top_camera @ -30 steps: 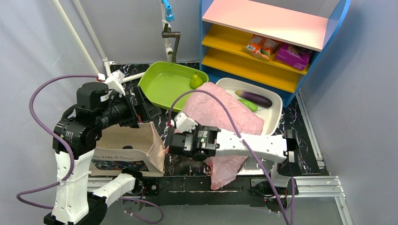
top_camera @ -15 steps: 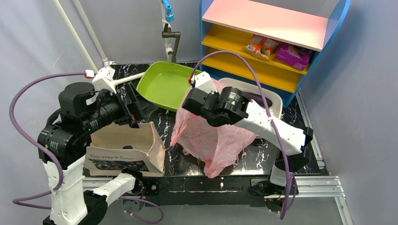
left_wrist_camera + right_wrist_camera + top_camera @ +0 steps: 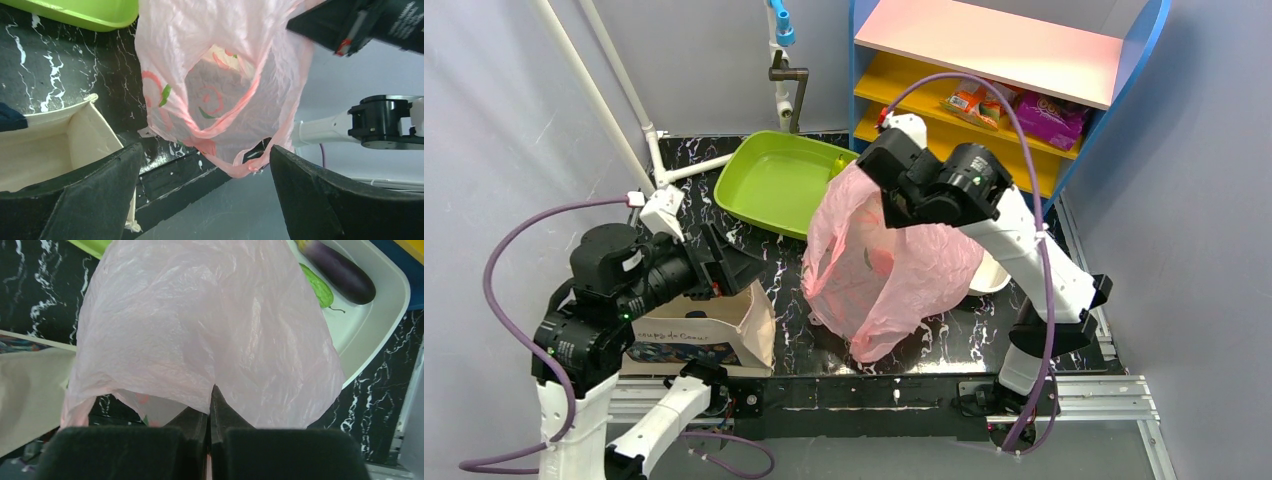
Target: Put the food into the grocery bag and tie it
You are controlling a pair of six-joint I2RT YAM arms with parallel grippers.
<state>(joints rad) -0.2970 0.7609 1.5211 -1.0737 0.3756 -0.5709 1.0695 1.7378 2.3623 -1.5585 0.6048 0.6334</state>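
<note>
Holding the grocery bag (image 3: 884,270) up over the table, my right gripper (image 3: 211,390) is pinched tight on its plastic. My left gripper (image 3: 204,150) gapes wide with nothing in it, facing the bag's open mouth. Only the right wrist camera shows me one eggplant (image 3: 340,272) and one green vegetable (image 3: 316,287) side by side in the white tray (image 3: 380,305), both hidden behind the bag from overhead.

**Much Lost Behind the Bag**

In top view, most of white tray (image 3: 991,281) hidden behind bag (image 3: 884,270) and right arm (image 3: 1024,240), only a rim showing. Eggplant (image 3: 340,270) clipped by right wrist view's top edge, vegetable (image 3: 316,286) with one end under plastic. Tote (image 3: 724,315) lettering partly readable, far side covered by left arm (image 3: 624,290). Green tray (image 3: 75,12) cut off above in left wrist view.
</note>
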